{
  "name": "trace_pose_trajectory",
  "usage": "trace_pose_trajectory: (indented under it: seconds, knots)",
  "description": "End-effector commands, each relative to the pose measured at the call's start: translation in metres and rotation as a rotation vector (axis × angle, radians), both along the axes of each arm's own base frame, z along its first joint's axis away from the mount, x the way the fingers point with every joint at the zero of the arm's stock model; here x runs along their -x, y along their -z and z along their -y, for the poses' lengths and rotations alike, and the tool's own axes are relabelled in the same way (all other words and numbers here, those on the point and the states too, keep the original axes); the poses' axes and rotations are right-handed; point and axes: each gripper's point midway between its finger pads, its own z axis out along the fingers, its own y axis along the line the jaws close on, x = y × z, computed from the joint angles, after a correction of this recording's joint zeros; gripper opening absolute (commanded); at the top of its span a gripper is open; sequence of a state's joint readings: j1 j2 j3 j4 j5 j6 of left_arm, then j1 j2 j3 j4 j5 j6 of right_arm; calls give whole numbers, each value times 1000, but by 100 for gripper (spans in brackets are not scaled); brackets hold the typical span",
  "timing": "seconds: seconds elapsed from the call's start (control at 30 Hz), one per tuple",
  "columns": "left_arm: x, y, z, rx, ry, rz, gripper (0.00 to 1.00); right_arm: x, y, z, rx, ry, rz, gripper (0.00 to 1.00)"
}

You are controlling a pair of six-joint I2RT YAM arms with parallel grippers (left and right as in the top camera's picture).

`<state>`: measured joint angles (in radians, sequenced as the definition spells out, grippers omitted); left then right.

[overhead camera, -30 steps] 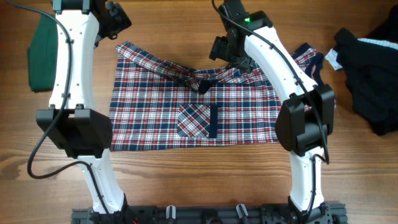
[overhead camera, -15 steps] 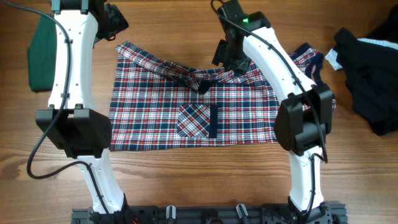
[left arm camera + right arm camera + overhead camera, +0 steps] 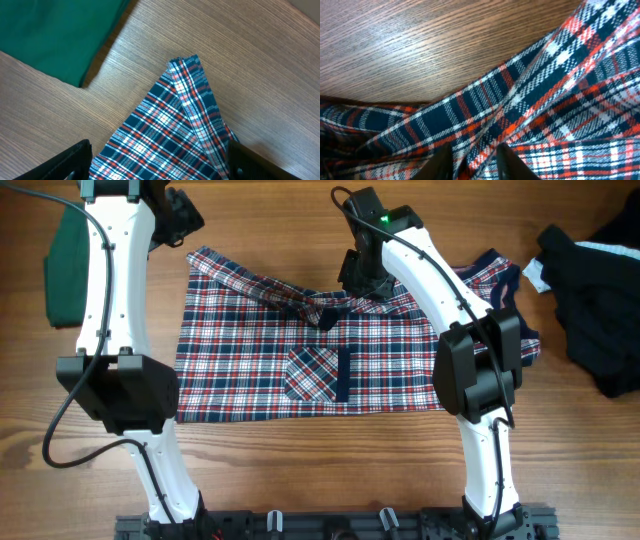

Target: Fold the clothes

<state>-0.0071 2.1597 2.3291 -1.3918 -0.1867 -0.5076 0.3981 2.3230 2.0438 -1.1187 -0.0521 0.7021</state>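
The plaid dress point(image 3: 300, 350) lies spread flat on the wooden table, its navy-trimmed pocket near the middle. My left gripper point(image 3: 185, 215) hovers open over the dress's far left corner; in the left wrist view its jaws point(image 3: 160, 162) straddle the pointed plaid corner point(image 3: 185, 100) without touching it. My right gripper point(image 3: 362, 280) is at the dress's far edge near the neckline. In the right wrist view its fingers point(image 3: 442, 162) stand close together with a raised fold of plaid cloth point(image 3: 560, 90) between them, not yet pinched.
A folded dark-green garment point(image 3: 68, 265) lies at the far left, just beyond the plaid corner point(image 3: 55, 30). A heap of black clothes point(image 3: 595, 300) sits at the right edge. Bare wood point(image 3: 420, 45) runs along the far side.
My right gripper's jaws are still closing from wide open around the fold at the dress's far edge, and that arm shifted slightly left. The left arm has stayed put.
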Motion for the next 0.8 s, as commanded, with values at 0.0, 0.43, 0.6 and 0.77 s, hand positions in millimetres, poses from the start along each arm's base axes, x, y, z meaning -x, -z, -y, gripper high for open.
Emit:
trace_pose_trajectory:
  seconds: [0.0, 0.43, 0.6, 0.77]
  knots:
    - [5, -16, -5, -26, 15, 23, 84, 1, 21, -3, 7, -22, -34, 22]
    - [6, -16, -5, -26, 16, 21, 84, -38, 15, -2, -46, -26, 101, 4]
    - [6, -16, -5, -26, 15, 22, 84, -67, 6, 5, -73, -25, 208, 4]
    - [6, -16, -5, -26, 15, 22, 84, -99, -7, 13, -102, -10, 328, 4]
